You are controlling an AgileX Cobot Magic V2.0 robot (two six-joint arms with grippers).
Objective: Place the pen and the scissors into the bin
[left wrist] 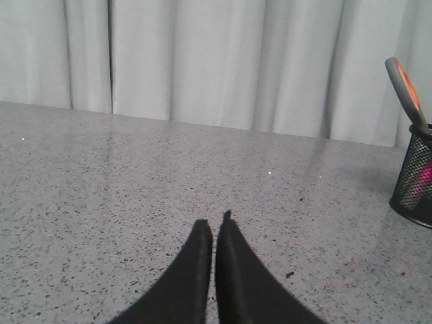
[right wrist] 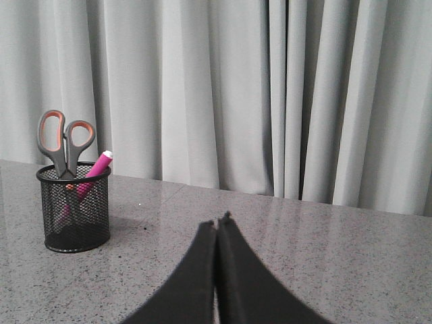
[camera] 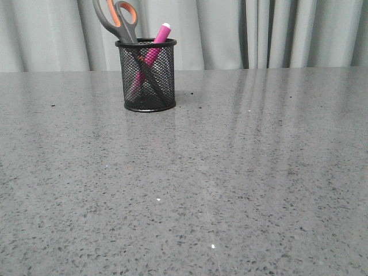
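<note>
The black wire-mesh bin (camera: 147,77) stands upright at the far left-centre of the table. The scissors (camera: 118,18) stand in it, handles up, blades down inside. The magenta pen (camera: 155,45) leans in it too, white tip up. The bin also shows in the right wrist view (right wrist: 73,209) with the scissors (right wrist: 64,140) and pen (right wrist: 93,173), and at the edge of the left wrist view (left wrist: 416,179). My left gripper (left wrist: 214,221) is shut and empty above bare table. My right gripper (right wrist: 217,221) is shut and empty, apart from the bin. Neither gripper shows in the front view.
A grey speckled table (camera: 230,172) runs back to a pale grey curtain (camera: 259,31). A few small dark specks lie on the table near the bin.
</note>
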